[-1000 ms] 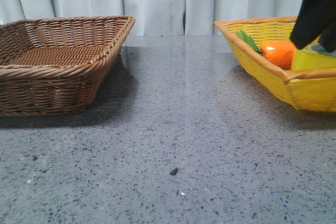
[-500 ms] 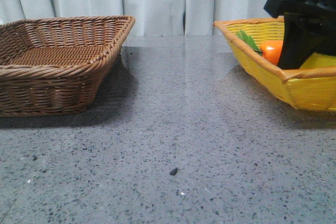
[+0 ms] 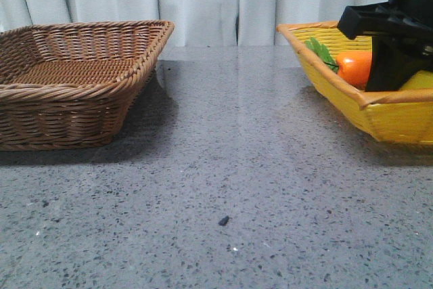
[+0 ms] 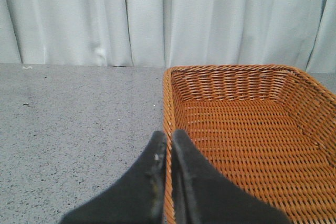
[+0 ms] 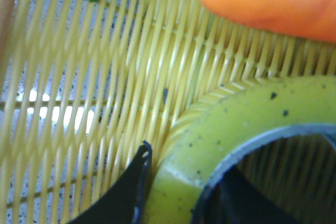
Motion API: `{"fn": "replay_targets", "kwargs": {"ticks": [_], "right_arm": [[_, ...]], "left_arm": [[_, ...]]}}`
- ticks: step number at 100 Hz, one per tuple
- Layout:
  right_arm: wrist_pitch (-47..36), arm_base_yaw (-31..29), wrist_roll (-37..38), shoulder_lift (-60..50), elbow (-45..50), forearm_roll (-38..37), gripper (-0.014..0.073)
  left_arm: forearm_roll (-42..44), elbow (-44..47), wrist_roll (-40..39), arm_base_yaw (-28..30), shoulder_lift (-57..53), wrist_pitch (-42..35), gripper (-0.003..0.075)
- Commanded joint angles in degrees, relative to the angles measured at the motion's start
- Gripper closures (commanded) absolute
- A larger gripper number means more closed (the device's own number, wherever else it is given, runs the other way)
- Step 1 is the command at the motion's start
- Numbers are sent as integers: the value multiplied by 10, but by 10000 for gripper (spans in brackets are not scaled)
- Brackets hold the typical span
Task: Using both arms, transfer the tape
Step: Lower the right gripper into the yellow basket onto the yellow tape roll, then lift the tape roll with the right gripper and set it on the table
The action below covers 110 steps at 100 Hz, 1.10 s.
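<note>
A: Right gripper (image 5: 173, 195) straddles the tape (image 5: 220, 129), one finger outside its wall, one inside the core; clamped on it

B: And the left gripper (image 4: 169, 148)?

A: Jaws closed, empty, by the brown basket (image 3: 81, 72), bare inside. The tape lies flat in the yellow basket (image 3: 338, 99) beside the carrot (image 3: 355, 67)

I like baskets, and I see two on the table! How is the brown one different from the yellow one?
The brown basket is dark woven wicker; the yellow basket is bright yellow with a tan rim. The brown basket looks empty inside, while the yellow basket holds a carrot and the tape. The right gripper is reaching into the yellow basket; nothing reaches into the brown one. Both are shallow, woven and rectangular, sitting on the grey table.
</note>
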Motion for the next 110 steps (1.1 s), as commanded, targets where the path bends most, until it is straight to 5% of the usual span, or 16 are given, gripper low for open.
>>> {"fn": "replay_targets", "kwargs": {"ticks": [1, 28, 52, 80, 110], "right_arm": [[-14, -1, -2, -16, -20, 12, 666], [96, 9, -2, -26, -129, 11, 648], [179, 98, -2, -27, -240, 11, 648], [141, 254, -2, 4, -261, 9, 646], [137, 288, -2, 85, -261, 9, 647]], "left_arm": [[-5, -20, -2, -2, 9, -50, 741], [-5, -20, -2, -2, 9, -50, 741], [-5, -20, -2, -2, 9, -50, 741], [-5, -20, -2, -2, 9, -50, 741], [-5, -20, -2, -2, 9, -50, 741]]}}
